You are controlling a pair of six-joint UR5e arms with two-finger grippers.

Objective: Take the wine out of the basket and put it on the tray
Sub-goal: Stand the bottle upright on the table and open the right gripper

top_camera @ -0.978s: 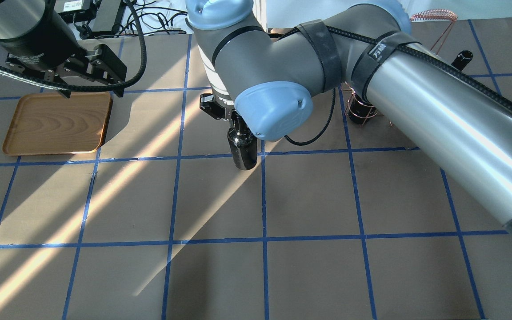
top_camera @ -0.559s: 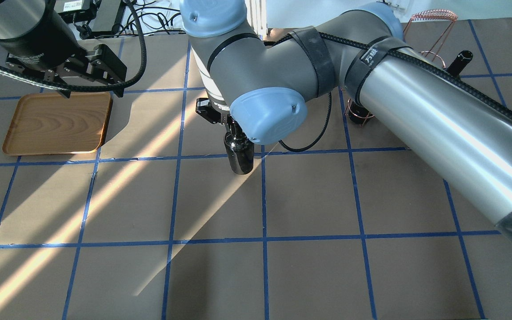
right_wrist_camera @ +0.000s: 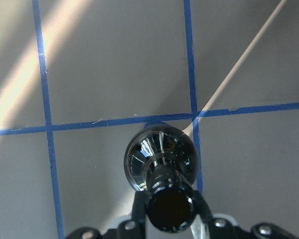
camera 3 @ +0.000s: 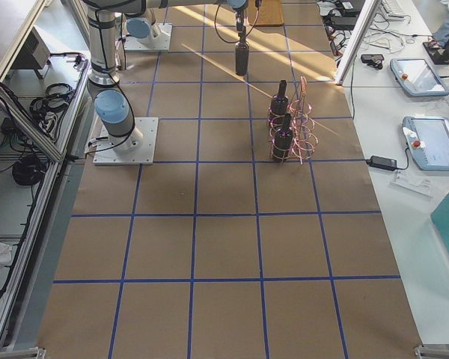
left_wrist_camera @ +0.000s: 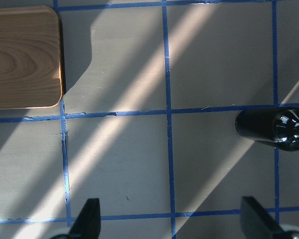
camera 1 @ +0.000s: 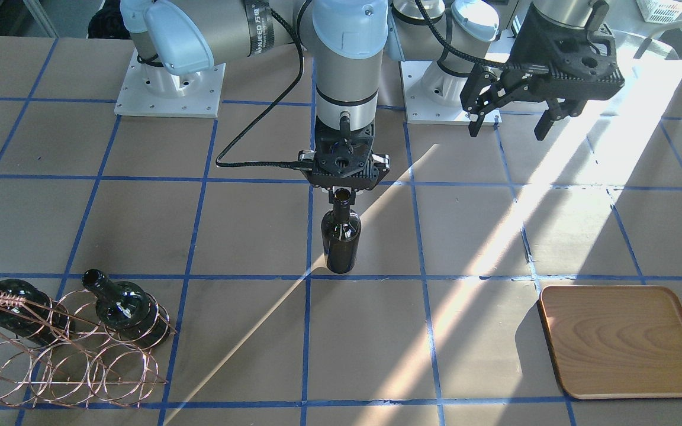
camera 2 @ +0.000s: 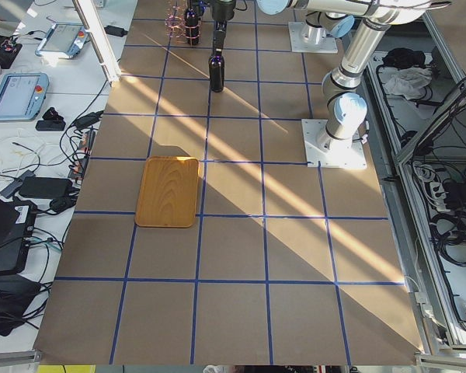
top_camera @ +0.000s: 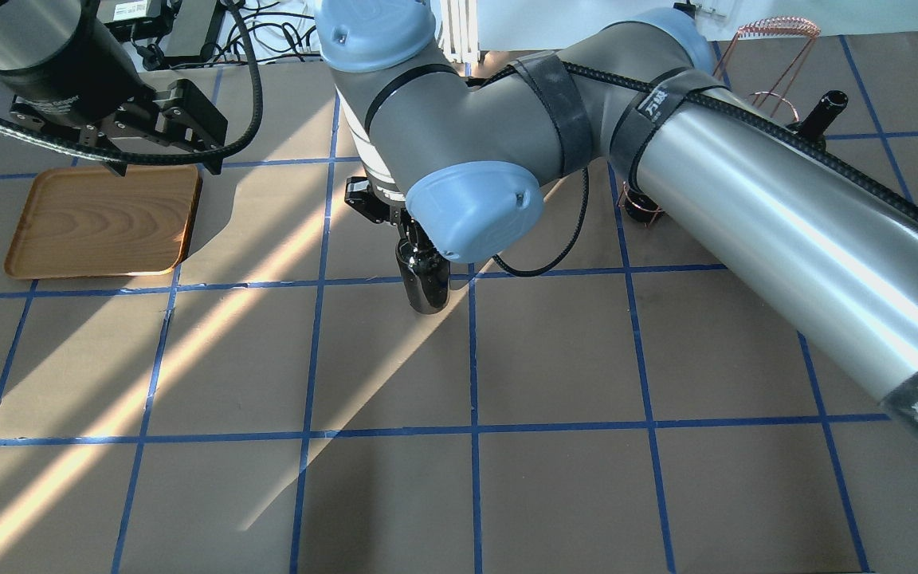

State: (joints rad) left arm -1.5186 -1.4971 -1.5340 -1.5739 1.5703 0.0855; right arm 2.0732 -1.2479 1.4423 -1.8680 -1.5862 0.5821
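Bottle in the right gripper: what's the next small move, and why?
Probably let go of the bottle. The right gripper is shut on its neck and holds it upright mid-table, well short of the tray. The left gripper hangs open on the tray's side of the table, so a hand-over there looks possible.
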